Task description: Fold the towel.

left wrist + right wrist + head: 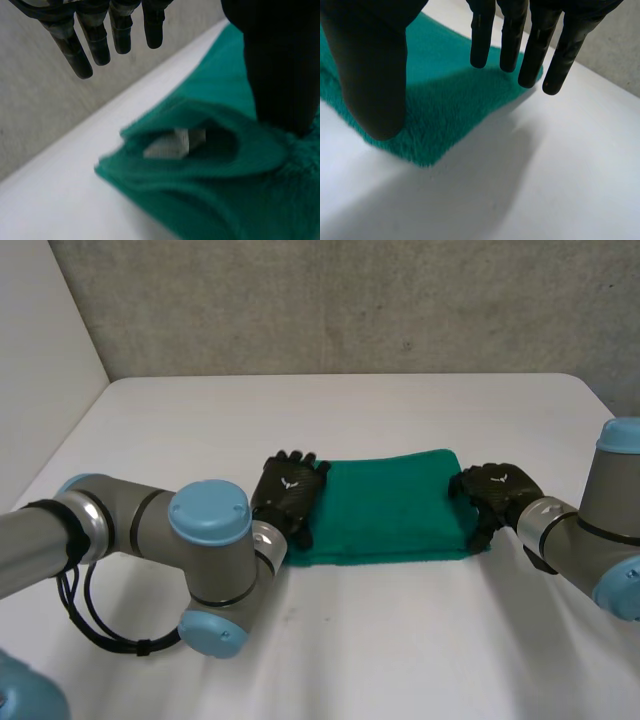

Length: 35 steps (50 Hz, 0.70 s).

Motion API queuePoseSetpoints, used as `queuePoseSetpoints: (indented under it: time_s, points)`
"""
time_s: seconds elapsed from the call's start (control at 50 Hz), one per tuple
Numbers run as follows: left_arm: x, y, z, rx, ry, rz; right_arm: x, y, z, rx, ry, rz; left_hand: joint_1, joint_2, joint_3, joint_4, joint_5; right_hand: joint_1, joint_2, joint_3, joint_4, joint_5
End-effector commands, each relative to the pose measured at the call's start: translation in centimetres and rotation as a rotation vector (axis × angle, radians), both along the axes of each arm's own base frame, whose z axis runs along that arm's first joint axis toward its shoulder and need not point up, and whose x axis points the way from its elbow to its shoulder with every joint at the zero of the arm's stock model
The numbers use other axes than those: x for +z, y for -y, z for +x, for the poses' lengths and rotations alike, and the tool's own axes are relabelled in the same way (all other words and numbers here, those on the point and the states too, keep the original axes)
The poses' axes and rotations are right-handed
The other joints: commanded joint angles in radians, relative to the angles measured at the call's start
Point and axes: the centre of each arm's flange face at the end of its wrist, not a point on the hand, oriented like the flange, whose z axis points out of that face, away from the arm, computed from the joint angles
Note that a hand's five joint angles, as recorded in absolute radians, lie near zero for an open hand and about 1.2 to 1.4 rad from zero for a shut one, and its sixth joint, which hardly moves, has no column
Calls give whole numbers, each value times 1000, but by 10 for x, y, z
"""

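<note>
Head view: folded green terry towel [385, 508] lies flat mid white tabletop [330, 640]. Left robot hand [288, 492] and right robot hand [497, 490] flank its 2 short ends, fingers straight and pinching nothing, probably placed to grasp both ends.

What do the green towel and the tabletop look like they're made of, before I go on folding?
Towel: soft terry-like cloth, probably cotton or microfibre. Its surface is fuzzy with a short pile, and it sags in soft layers. Table: hard, smooth, matte white top, maybe laminate or painted board. No grain or sheen shows.
</note>
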Motion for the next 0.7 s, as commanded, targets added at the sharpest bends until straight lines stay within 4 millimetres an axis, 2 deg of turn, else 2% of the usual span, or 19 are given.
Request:
queuePoseSetpoints:
  time_s: [0.02, 0.14, 0.24, 0.28, 0.32, 0.34, 0.36, 0.38, 0.44, 0.54, 0.56, 0.6, 0.62, 0.7]
  points:
    - [0, 7, 17, 105, 38, 23, -9, 0, 0, -4, -2, 20, 11, 4, -5, 1, -14, 162, 103, 97, 96, 113]
    - [14, -3, 26, 123, 38, 19, -11, -3, -1, -11, 5, 34, 5, -2, -11, -5, -20, 183, 123, 118, 116, 133]
    - [17, -11, 29, 122, 41, 25, -14, -4, -1, -11, 7, 30, 5, -2, -11, -5, -20, 317, 258, 252, 251, 268]
    - [16, -13, 30, 122, 45, 32, -14, -2, -2, -13, 10, 18, 5, -2, -11, -5, -20, 455, 396, 390, 389, 406]
    - [16, -14, 31, 123, 46, 35, -14, -2, -2, -14, 10, 14, 5, -2, -11, -5, -20, 494, 434, 428, 427, 444]
    - [14, -18, 33, 121, 54, 44, -14, -2, -2, -14, 9, 11, 5, -2, -11, -5, -20, 616, 557, 551, 550, 566]
    - [14, -18, 33, 121, 54, 44, -14, -1, -2, -14, 10, 10, 5, -2, -11, -5, -20, 867, 808, 802, 801, 818]
    - [15, -19, 33, 121, 54, 44, -14, -1, -2, -16, 10, 9, 5, -2, -11, -5, -20, 1002, 943, 937, 936, 953]
    - [19, -23, 36, 122, 50, 44, -14, 0, -2, -22, 9, -2, 2, -5, -14, -7, -23, 1004, 944, 939, 937, 954]
    - [42, -30, 42, 124, 19, 15, 9, 14, -4, -77, 5, -98, -1, -8, -17, -10, -26, 1004, 944, 939, 937, 954]
    - [47, -31, 44, 126, 11, 10, 22, 17, 1, -71, 14, -138, -1, -8, -17, -10, -26, 1004, 944, 939, 937, 954]
    - [59, -32, 48, 137, -21, -2, 35, 18, 8, -54, 23, -171, -1, -8, -17, -10, -26, 1004, 944, 939, 937, 954]
    - [62, -33, 49, 138, -31, -3, 40, 17, 13, -40, 27, -181, -1, -8, -17, -10, -26, 1004, 944, 939, 937, 954]
    - [76, -36, 53, 146, -81, -11, 66, -4, 59, 104, 51, -229, -1, -8, -17, -10, -26, 1004, 944, 939, 937, 954]
